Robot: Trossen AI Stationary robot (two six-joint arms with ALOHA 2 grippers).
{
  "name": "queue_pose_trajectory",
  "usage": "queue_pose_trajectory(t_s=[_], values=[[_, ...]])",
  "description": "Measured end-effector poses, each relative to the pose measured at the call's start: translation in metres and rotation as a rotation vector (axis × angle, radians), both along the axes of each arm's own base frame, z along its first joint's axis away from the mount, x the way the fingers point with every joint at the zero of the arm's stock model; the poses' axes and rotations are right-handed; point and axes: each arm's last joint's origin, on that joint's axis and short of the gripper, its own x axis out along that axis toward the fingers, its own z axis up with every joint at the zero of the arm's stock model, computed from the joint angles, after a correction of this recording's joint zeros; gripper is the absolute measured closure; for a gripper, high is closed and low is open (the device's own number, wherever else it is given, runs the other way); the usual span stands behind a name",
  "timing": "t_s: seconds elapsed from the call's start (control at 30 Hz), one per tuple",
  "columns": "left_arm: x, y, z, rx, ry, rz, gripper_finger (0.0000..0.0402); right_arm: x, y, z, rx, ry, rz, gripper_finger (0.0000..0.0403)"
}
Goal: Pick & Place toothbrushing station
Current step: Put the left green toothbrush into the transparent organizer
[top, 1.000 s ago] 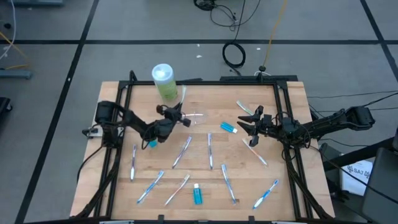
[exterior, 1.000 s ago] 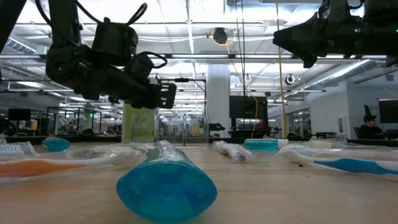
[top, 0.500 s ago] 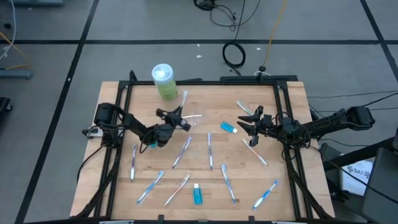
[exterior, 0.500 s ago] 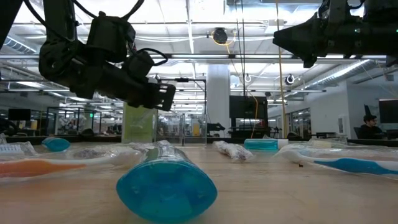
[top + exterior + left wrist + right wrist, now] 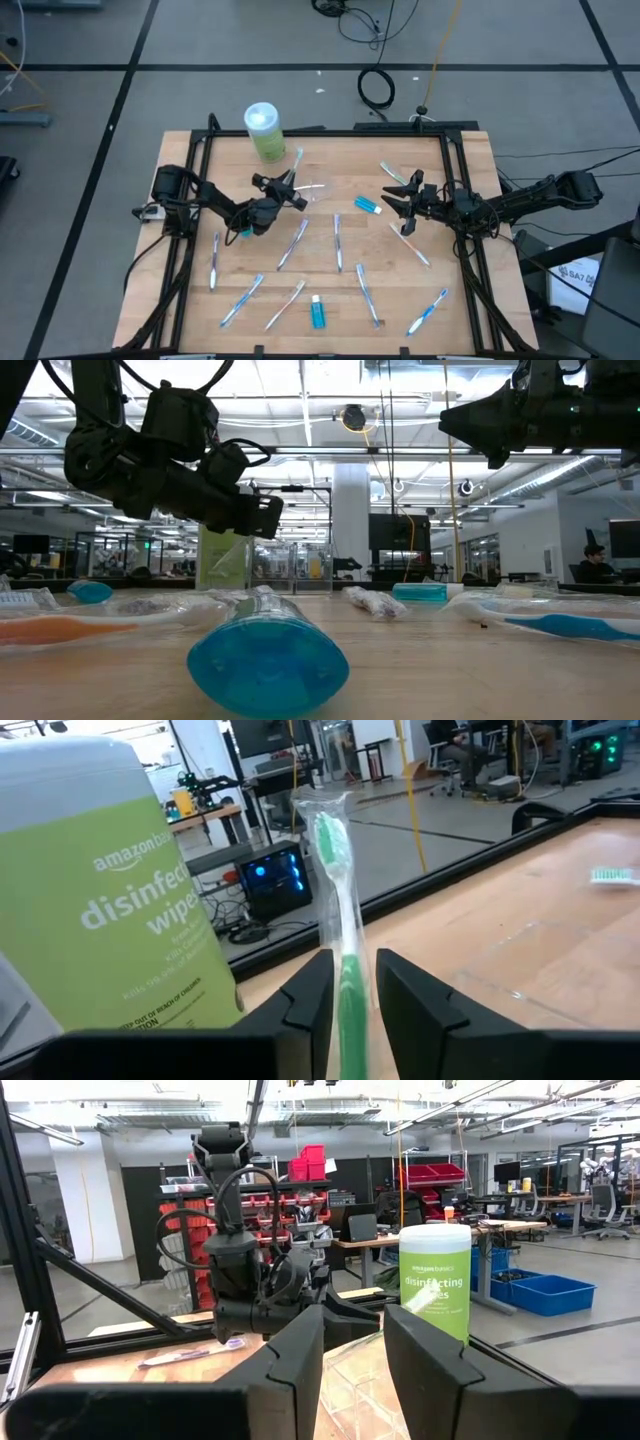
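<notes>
My left gripper (image 5: pixel 284 190) is shut on a green toothbrush in a clear wrapper (image 5: pixel 335 870), held above the table just near of the green wipes canister (image 5: pixel 265 132). The canister stands upright at the far left and also shows in the left wrist view (image 5: pixel 110 890). In the low view the left gripper (image 5: pixel 258 512) hangs well above the tabletop. My right gripper (image 5: pixel 400 200) is open and empty, above the table's right half; its fingers (image 5: pixel 300 1355) point toward the left arm. My left gripper pinches the toothbrush's handle (image 5: pixel 350 995) between its two fingers (image 5: pixel 312 1000). The fingers lie roughly level, pointing toward the far edge, along the brush. The brush is lifted clear of the table, and its bristled head (image 5: pixel 330 835) sticks out beyond the fingertips toward the canister.
Several wrapped toothbrushes (image 5: pixel 292 243) lie spread over the wooden table. A blue toothpaste tube (image 5: pixel 318 312) lies near the front edge and fills the low view's foreground (image 5: pixel 268 660); another (image 5: pixel 368 205) lies near the right gripper. Black frame rails (image 5: pixel 195 160) border the table.
My left gripper has drawn back a little toward the near edge, away from the canister, with the green toothbrush still held clear of the table. My right gripper has kept still.
</notes>
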Motion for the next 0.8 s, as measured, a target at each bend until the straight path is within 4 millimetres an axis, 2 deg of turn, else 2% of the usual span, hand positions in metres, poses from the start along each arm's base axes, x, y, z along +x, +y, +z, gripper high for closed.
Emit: queue_pose_trajectory(t_s=[0.4, 0.63, 0.8], values=[[0.0, -0.01, 0.005, 0.001, -0.019, -0.035, 0.0313, 0.0, 0.0, 0.0, 0.0, 0.0, 0.0, 0.0303], [-0.005, -0.011, 0.041, 0.02, -0.065, -0.087, 0.0306, 0.0, 0.0, 0.0, 0.0, 0.0, 0.0, 0.0303], [-0.011, -0.001, 0.06, -0.022, 0.0, -0.178, 0.0246, 0.0, 0.0, 0.0, -0.009, 0.002, -0.002, 0.0303]])
